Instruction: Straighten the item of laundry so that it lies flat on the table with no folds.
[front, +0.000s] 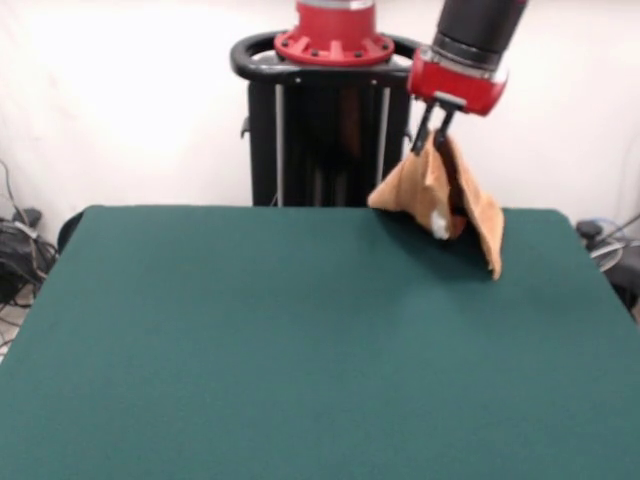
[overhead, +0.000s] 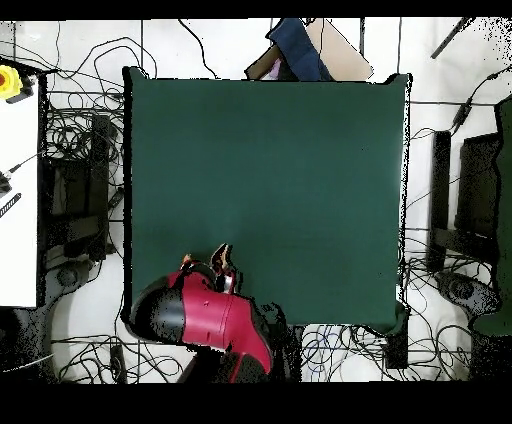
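The orange-tan towel hangs bunched in a tent shape from my gripper, which is shut on its top. Its lower corners reach down to the green table near the far right corner in the front view. A small white label shows low on the towel. In the overhead view the red arm covers most of the towel; only an orange bit sticks out over the table near its bottom left edge.
The black pedestal stands behind the table's far edge. Cables lie on the floor all round the table. A cardboard box with dark blue cloth sits beyond the top edge in the overhead view. A white surface is at the left.
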